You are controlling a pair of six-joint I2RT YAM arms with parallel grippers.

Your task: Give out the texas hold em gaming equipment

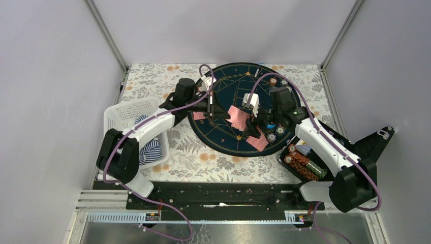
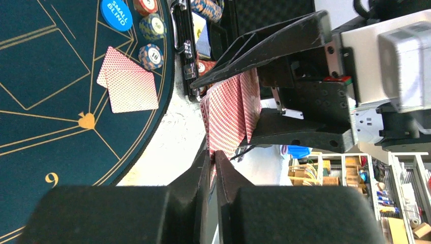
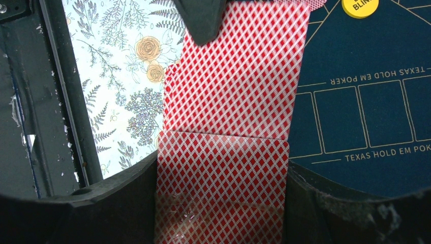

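My right gripper is shut on a deck of red-backed cards above the round dark blue mat. My left gripper is shut on the edge of one card that sticks out of that deck. In the right wrist view this card reaches up to the left fingertip. Two cards lie face down on the mat, next to a blue disc and chip stacks. A yellow disc lies on the mat.
An open black case with chip rows stands at the right, beside the mat. A white basket holding striped cloth stands at the left. More cards lie on the mat under the left arm. The tablecloth is floral.
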